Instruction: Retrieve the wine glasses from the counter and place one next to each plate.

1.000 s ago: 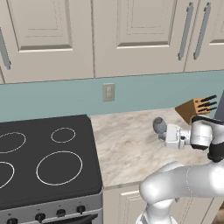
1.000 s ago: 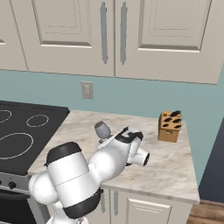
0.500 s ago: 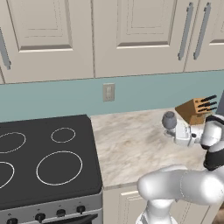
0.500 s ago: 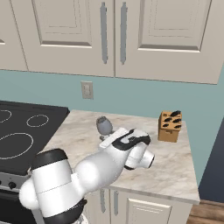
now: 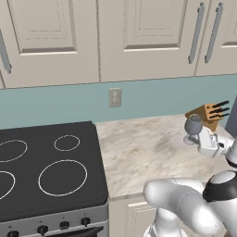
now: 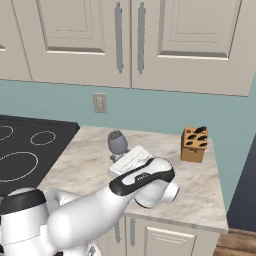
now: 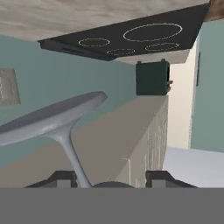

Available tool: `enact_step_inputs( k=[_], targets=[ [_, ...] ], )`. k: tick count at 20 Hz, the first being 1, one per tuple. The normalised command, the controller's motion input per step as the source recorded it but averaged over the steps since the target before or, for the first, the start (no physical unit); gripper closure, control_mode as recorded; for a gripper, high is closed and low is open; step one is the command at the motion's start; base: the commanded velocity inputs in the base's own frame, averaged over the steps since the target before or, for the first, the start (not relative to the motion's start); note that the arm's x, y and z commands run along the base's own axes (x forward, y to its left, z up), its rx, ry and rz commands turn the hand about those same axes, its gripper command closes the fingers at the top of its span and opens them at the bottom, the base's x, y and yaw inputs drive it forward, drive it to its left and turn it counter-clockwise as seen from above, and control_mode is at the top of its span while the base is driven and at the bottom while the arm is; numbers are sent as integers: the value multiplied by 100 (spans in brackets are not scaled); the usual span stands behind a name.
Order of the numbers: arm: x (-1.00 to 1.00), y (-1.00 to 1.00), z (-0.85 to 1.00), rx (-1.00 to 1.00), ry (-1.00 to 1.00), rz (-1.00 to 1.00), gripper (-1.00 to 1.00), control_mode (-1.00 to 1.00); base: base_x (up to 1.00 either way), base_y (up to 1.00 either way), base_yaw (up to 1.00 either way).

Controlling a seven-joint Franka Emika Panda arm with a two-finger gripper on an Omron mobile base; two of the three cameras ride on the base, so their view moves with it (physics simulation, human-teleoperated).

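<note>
Fingers point(image 7: 159, 178) of our gripper point(image 7: 111, 181) grip the wine glass point(image 5: 193, 125) at its bowl, lifted off the counter point(image 5: 152, 152) beside the knife block point(image 5: 209, 114). We judge one glass retrieved, none placed by a plate yet

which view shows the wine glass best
The right base view: the wine glass shows its whole grey bowl above the counter, clear of the gripper. The left base view shows it smaller, near the knife block. The hand view shows its foot and stem close up.
</note>
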Motion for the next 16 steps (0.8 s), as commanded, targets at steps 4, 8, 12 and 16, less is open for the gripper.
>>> enact_step_inputs(
  k=[4,8,12,16],
  targets=[
    [-90,0,44,1,-9,-3,100,-100,0,0,0],
    [-92,2,42,0,-13,-1,100,-100,0,0,0],
    [-92,0,45,0,-16,-2,100,-100,0,0,0],
    [-81,1,47,0,-16,-2,100,-100,0,0,0]
  ],
)
